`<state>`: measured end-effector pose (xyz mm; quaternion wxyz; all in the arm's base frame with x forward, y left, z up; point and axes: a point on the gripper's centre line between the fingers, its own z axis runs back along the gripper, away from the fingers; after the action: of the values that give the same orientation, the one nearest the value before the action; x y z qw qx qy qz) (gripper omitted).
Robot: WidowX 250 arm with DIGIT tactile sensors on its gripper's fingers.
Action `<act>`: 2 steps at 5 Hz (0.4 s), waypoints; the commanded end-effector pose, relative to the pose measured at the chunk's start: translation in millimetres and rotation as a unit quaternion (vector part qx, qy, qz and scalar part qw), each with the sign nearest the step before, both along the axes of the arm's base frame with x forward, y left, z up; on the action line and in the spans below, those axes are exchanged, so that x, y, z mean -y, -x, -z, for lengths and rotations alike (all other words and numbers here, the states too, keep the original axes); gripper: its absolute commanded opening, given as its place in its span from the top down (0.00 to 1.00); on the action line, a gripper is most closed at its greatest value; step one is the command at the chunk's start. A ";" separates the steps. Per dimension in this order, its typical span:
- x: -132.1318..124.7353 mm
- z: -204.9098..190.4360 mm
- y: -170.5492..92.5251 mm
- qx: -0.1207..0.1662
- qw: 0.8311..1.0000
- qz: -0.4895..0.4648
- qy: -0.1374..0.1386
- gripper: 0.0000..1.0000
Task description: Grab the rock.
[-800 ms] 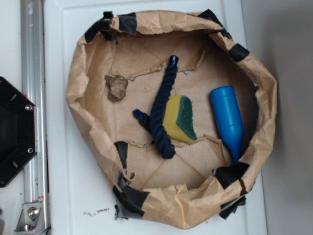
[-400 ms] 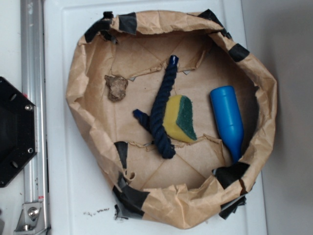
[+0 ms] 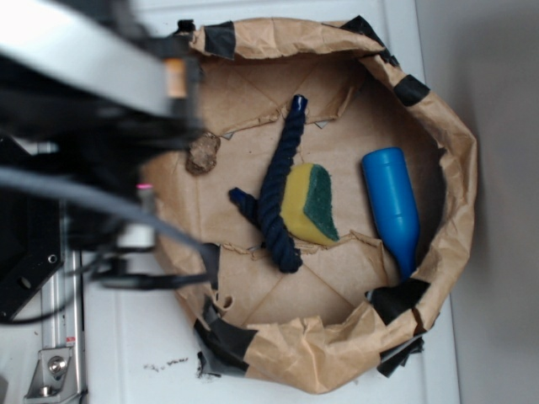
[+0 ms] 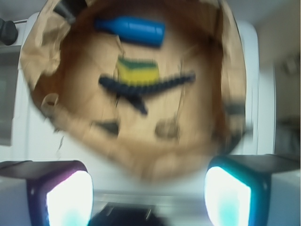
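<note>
Gripper (image 4: 148, 188) fingers spread apart, holding nothing, at the near rim of the crumpled brown paper bowl (image 3: 459, 160). Inside: small lumpy brown rock (image 3: 202, 155) nearest, possibly half-hidden by the arm; then dark blue rope (image 3: 282, 189), yellow-and-green sponge (image 3: 312, 204), blue plastic bottle (image 3: 392, 206).

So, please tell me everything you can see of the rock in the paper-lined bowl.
The rock is a small, lumpy, brown-tan stone with a rough surface. It lies on the brown paper lining, at the left side of the bowl, apart from the dark blue rope. In the exterior view the blurred arm covers its left part. The wrist view shows it only as a blurred brown spot. Nothing grips it.
</note>
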<state>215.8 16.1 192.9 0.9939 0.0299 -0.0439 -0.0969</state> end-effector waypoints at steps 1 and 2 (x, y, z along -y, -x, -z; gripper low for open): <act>-5.4 82.0 -21.9 -0.040 0.994 0.089 -0.043 0.00; -18.4 131.5 -7.5 -0.077 0.993 0.065 -0.069 0.00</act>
<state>219.5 36.1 55.9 0.9801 0.0783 0.0582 -0.1726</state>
